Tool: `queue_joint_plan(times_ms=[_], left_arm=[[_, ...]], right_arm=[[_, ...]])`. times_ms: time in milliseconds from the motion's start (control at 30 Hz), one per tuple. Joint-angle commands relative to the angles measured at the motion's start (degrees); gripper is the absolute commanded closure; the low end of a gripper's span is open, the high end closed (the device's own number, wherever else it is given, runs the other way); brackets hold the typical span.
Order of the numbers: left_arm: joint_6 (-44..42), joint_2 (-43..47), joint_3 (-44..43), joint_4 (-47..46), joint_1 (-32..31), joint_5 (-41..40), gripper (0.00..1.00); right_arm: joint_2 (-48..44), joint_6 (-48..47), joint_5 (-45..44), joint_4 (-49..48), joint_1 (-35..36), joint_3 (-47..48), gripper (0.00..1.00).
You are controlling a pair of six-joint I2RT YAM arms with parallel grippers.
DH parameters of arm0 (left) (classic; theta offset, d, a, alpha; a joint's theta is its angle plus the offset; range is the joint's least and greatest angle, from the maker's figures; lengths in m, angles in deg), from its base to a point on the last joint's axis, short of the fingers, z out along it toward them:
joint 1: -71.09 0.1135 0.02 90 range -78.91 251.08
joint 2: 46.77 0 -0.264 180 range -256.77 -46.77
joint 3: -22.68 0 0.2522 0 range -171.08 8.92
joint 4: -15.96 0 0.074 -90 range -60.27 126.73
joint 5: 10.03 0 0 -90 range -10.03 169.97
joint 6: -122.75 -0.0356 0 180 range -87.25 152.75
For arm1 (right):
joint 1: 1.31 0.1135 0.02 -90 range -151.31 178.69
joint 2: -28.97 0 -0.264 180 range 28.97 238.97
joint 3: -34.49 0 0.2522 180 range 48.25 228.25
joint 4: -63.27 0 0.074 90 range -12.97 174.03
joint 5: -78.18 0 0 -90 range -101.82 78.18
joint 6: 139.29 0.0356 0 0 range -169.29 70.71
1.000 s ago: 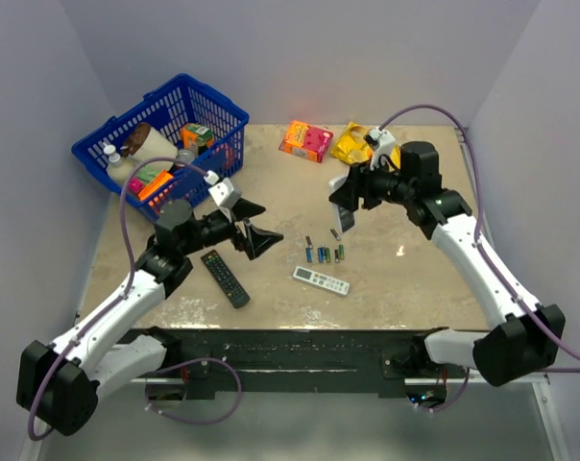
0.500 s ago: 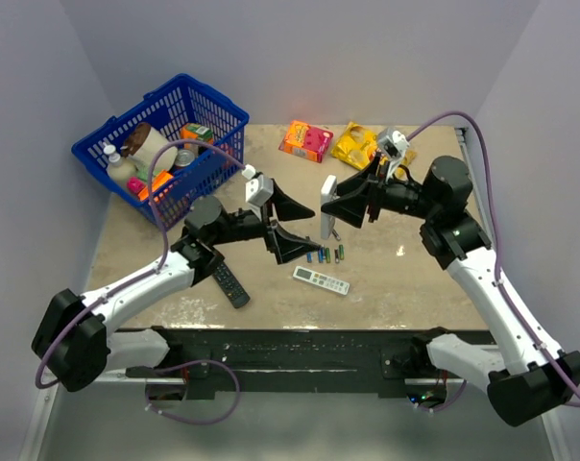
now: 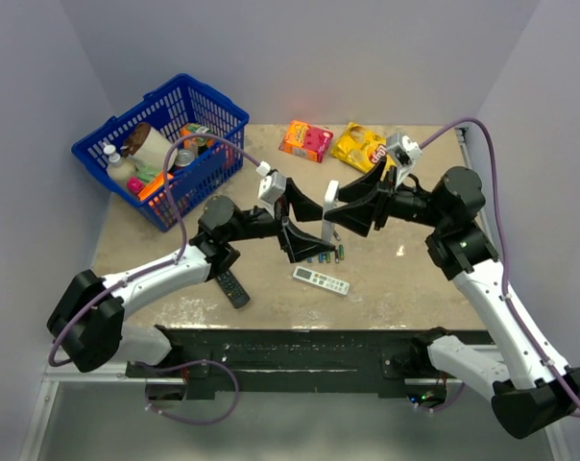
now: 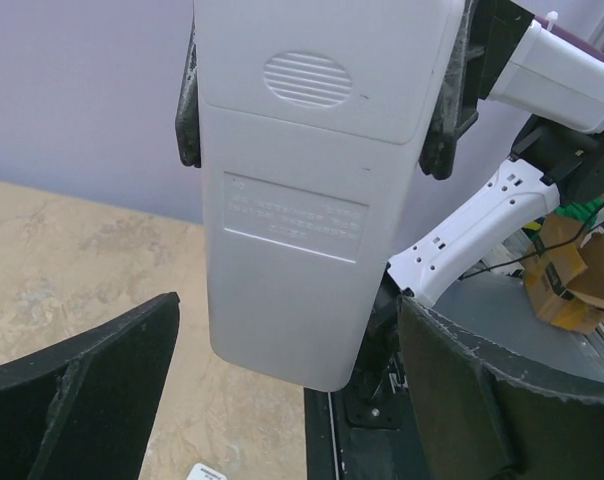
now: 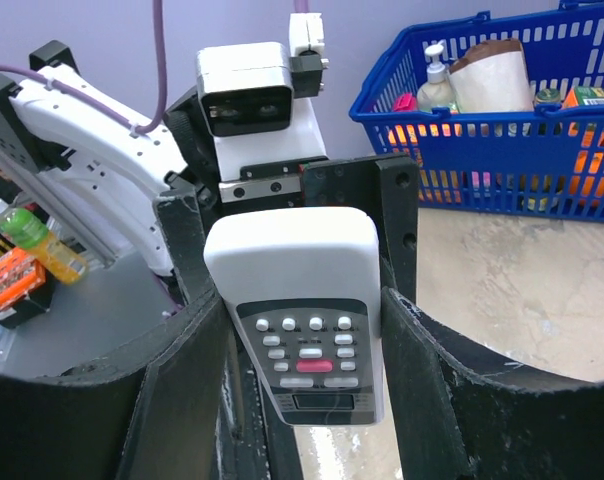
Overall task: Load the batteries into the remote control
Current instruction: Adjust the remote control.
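Note:
The white remote control is held upright above the table in my right gripper, which is shut on its sides. In the right wrist view its grey button face looks at the camera between my fingers. In the left wrist view its plain white back fills the middle. My left gripper is open, one finger on each side of the remote's lower end, not touching it. The batteries lie in a small cluster on the table below the two grippers.
A slim white remote lies just in front of the batteries. A long black remote lies under the left arm. A blue basket of groceries stands at the back left. An orange box and a yellow bag lie at the back.
My right gripper has lifted the remote and turned it upright. My left gripper has swung right and now brackets the remote's lower end.

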Motion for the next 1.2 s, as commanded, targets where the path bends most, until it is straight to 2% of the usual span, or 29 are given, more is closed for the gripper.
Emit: queue_joint_plan(times_ms=[0, 267, 300, 400, 433, 533, 567, 633, 667, 767, 867, 967, 1167], left_arm=[[0.9, -1.4, -2.7, -5.4, -1.1, 1.9, 0.10], [-1.9, 0.1, -3.0, -2.1, -1.2, 1.5, 0.49], [-2.2, 0.1, -3.0, -1.7, -1.1, 1.7, 0.58], [-6.2, 0.7, -3.6, 4.3, -1.1, -0.2, 0.69], [-8.0, 1.0, -4.2, 6.9, -1.1, -1.1, 0.71], [-18.4, 2.7, -6.9, 21.3, -1.1, -7.7, 0.77], [-24.4, 3.7, -7.7, 29.6, -1.1, -10.2, 0.78], [-30.1, 4.5, -9.9, 36.9, -1.1, -18.3, 0.80], [-35.1, 5.2, -10.5, 42.9, -1.1, -21.0, 0.81], [-42.0, 6.8, -11.9, 51.8, -1.1, -31.3, 0.82], [-46.4, 8.3, -12.1, 56.6, -1.1, -36.3, 0.82], [-49.2, 9.6, -12.6, 59.8, -1.1, -39.8, 0.82], [-51.9, 11.2, -12.8, 62.4, -1.1, -39.7, 0.84]], right_arm=[[-1.6, 1.7, 2.2, -3.8, 0.4, -0.7, 0.77], [-1.9, 1.4, 3.2, -4.0, 0.3, -1.6, 0.76], [-1.8, 1.3, 3.2, -4.0, 0.4, -1.6, 0.74], [-1.5, 0.8, 2.9, -2.7, 0.4, -1.1, 0.60], [-1.3, 0.4, 2.8, -2.1, 0.3, -0.7, 0.42], [-1.5, -2.0, 0.1, 2.1, 0.3, 1.2, 0.19], [-1.4, -2.4, -1.3, 5.2, 0.3, 1.7, 0.10], [-1.3, -3.7, -4.8, 10.9, 0.3, 3.5, 0.04], [-0.9, -3.9, -6.3, 12.8, 0.4, 4.4, 0.02], [0.3, -5.6, -13.3, 21.3, 0.3, 8.3, 0.02], [1.1, -3.1, -19.5, 25.9, 0.4, 10.8, 0.05], [3.3, -0.9, -23.1, 30.4, 0.3, 13.1, 0.08], [6.8, 5.0, -23.1, 31.1, 0.4, 11.8, 0.10]])
